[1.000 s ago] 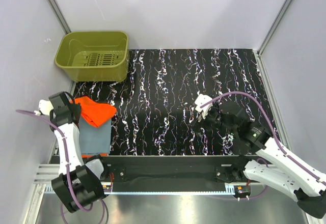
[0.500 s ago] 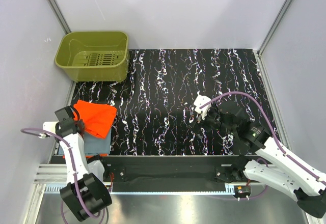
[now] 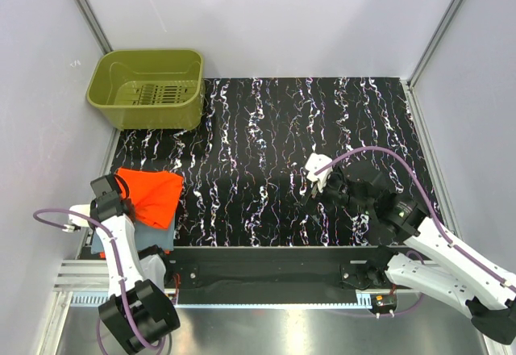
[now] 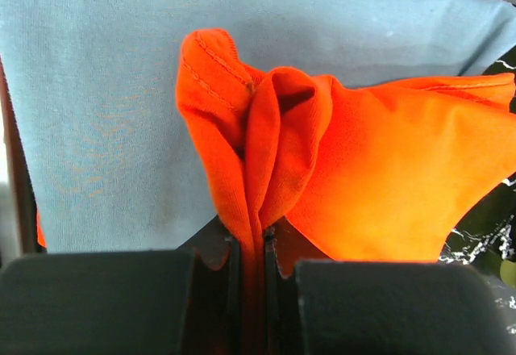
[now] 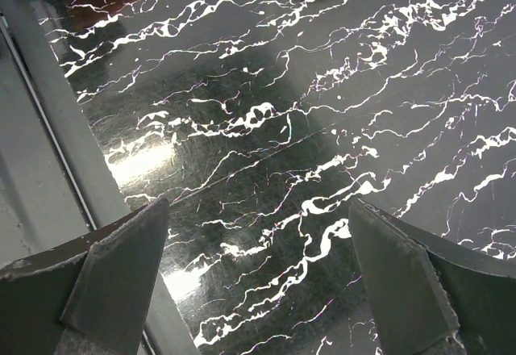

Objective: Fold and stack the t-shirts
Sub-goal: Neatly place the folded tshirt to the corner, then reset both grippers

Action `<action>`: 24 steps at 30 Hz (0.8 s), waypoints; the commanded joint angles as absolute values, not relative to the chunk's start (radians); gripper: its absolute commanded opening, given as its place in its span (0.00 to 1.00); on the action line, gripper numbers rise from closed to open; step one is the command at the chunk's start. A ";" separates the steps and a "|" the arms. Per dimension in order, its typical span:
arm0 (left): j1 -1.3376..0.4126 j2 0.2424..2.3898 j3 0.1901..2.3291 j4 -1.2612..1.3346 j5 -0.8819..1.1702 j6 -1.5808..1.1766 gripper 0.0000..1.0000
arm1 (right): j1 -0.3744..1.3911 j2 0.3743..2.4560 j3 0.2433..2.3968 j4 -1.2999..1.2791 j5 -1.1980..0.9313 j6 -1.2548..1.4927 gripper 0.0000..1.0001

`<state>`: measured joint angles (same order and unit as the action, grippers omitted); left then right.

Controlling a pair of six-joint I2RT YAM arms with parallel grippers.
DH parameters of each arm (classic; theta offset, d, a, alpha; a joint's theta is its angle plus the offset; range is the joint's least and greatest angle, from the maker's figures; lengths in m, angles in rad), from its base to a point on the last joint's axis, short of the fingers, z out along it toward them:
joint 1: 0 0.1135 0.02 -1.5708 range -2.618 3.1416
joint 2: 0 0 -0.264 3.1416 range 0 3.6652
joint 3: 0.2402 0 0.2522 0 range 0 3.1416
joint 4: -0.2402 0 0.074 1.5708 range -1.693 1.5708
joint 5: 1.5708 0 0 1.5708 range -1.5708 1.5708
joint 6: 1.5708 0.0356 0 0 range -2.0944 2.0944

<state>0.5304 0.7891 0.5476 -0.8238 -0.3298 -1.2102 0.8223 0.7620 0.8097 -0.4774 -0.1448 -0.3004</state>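
We judge the task near its end: the blue-grey t-shirt (image 4: 97,113) lies as a flat folded rectangle at the near left corner of the desk (image 3: 266,129), and the orange t-shirt (image 4: 363,177) sits on top of it, bunched rather than flat. Our left claw (image 4: 250,250) is clenched on a pleat of orange cloth; our right claw (image 5: 258,266) hangs released over the desk, holding nothing. What is left, we think, is letting go and tidying the stack. Since a second ago the left arm has drawn back toward the near edge, dragging the orange shirt along; the right arm has hardly moved
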 commanded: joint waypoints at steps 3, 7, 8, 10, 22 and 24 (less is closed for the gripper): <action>0.538 0.778 0.564 -0.853 -0.397 -1.213 0.74 | 0.836 0.749 0.796 -0.471 -0.163 -0.295 1.00; 0.522 0.798 0.662 -0.811 -0.385 -1.086 0.99 | 0.839 0.744 0.788 -0.477 -0.164 -0.290 1.00; 0.509 0.804 0.714 -0.813 -0.397 -1.077 0.99 | 0.839 0.744 0.788 -0.477 -0.167 -0.288 1.00; 0.451 0.819 0.783 -0.827 -0.435 -1.083 0.99 | 0.842 0.753 0.787 -0.477 -0.172 -0.290 1.00; 0.054 0.801 0.901 -1.109 -0.572 -1.508 0.99 | 0.847 0.788 0.821 -0.454 -0.147 -0.264 1.00; 0.055 0.744 0.902 -1.071 -0.621 -1.477 0.99 | 0.847 0.790 0.824 -0.456 -0.149 -0.262 1.00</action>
